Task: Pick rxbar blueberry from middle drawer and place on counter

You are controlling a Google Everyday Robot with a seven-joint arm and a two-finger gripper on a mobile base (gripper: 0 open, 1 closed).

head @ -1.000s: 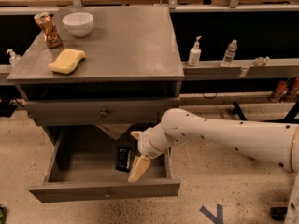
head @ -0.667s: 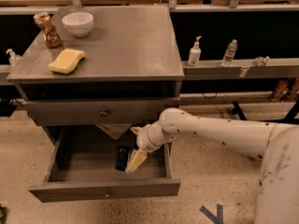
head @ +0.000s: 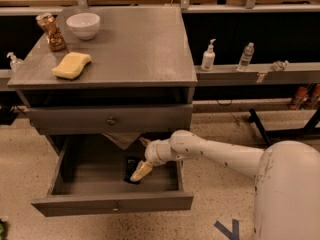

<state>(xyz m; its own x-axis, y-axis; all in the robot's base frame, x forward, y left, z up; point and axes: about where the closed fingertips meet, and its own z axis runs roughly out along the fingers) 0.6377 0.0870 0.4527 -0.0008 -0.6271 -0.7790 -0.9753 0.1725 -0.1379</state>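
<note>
The middle drawer (head: 90,176) stands pulled open below the cabinet. The rxbar blueberry (head: 131,164), a small black bar, lies on its grey floor right of the middle. My gripper (head: 138,160) reaches into the drawer from the right and sits right at the bar. It is open, with one tan finger (head: 141,170) low beside the bar's right edge and partly covering it. The other finger is higher, near the drawer's back. The counter (head: 140,44) is the broad grey top of the cabinet above.
On the counter's left side lie a yellow sponge (head: 71,65), a white bowl (head: 83,24) and a brown can (head: 51,31). The upper drawer (head: 110,120) is shut. Bottles (head: 208,56) stand on a ledge to the right. My white arm (head: 225,156) crosses the drawer's right wall.
My gripper has shifted slightly left and down inside the drawer, closer to the black bar. The bar has not moved.
</note>
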